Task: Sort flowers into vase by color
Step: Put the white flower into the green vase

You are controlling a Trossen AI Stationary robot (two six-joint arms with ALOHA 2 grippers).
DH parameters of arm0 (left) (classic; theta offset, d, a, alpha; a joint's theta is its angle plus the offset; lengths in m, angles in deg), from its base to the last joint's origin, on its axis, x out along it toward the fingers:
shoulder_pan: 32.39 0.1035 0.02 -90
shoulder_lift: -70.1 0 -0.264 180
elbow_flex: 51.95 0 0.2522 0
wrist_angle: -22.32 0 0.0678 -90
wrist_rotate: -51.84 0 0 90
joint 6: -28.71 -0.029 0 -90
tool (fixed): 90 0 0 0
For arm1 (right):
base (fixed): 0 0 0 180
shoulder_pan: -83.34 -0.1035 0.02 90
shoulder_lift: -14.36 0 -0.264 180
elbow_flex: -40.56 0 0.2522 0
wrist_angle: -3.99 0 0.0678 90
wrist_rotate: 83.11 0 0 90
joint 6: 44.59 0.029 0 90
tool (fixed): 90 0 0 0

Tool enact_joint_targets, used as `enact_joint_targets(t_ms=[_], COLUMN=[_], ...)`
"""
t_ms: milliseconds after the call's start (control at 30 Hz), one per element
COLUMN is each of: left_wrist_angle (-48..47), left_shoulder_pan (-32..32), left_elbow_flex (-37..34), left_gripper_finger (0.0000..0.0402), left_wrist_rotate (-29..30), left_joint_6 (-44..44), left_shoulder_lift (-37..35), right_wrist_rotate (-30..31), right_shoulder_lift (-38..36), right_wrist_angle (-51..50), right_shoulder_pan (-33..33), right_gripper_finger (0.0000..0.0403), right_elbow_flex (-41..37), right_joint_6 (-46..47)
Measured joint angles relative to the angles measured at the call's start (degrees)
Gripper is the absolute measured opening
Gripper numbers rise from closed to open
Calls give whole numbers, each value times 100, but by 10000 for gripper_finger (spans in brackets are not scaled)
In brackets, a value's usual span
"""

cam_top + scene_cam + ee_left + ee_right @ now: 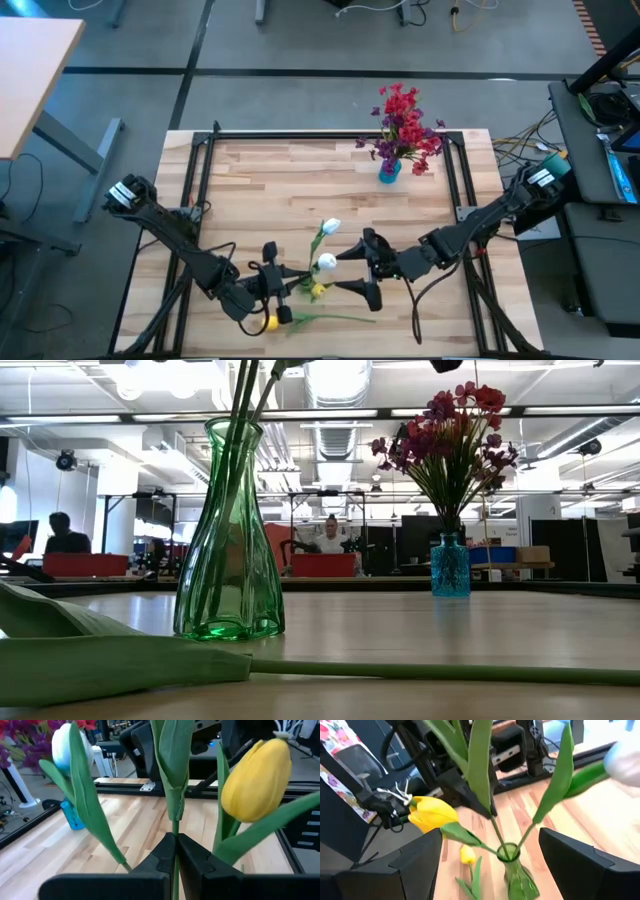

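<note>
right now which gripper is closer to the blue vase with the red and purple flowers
Right. The right gripper sits mid-table, open above and to the right of the green vase; the blue vase stands at the far edge. The left gripper, farther off near the front edge, is shut on a tulip stem.

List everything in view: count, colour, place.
Table: 1, light wood, under both arms.
Green glass vase: 1, near the table's front middle, holding tulip stems.
Blue vase: 1, at the far edge.
Red and purple flowers: one bunch, in the blue vase.
White tulips: 2, above the green vase.
Yellow tulips: 2, by the green vase; at least one seems to lie on the table.
Loose stem: 1, green, lying along the front edge.
People: 2, in the room behind.
Left gripper: shut on a tulip stem, beside the green vase.
Right gripper: open, on the vase's other side.
</note>
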Motion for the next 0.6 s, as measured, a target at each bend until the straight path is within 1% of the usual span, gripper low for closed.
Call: enact_joint_targets(t_ms=[67, 167, 400, 600], left_wrist_angle=[38, 328, 913, 943], left_shoulder_pan=[0, -24, -34, -72], left_elbow_flex=[-59, -256, -652, -777], left_gripper_finger=[0, 0, 0, 0], left_wrist_rotate=[61, 393, 398, 391], left_joint_6=[125, 209, 439, 500], left_shoulder_lift=[15, 48, 48, 59], right_wrist_rotate=[0, -7, -25, -141], right_shoulder_lift=[-30, -63, -89, -89], right_wrist_angle=[-109, -133, -188, -450], right_shoulder_pan=[-26, -51, -74, -74], right_gripper_finger=[325, 324, 324, 324], right_elbow_flex=[0, 0, 0, 0], right_joint_6=[71, 159, 311, 669])
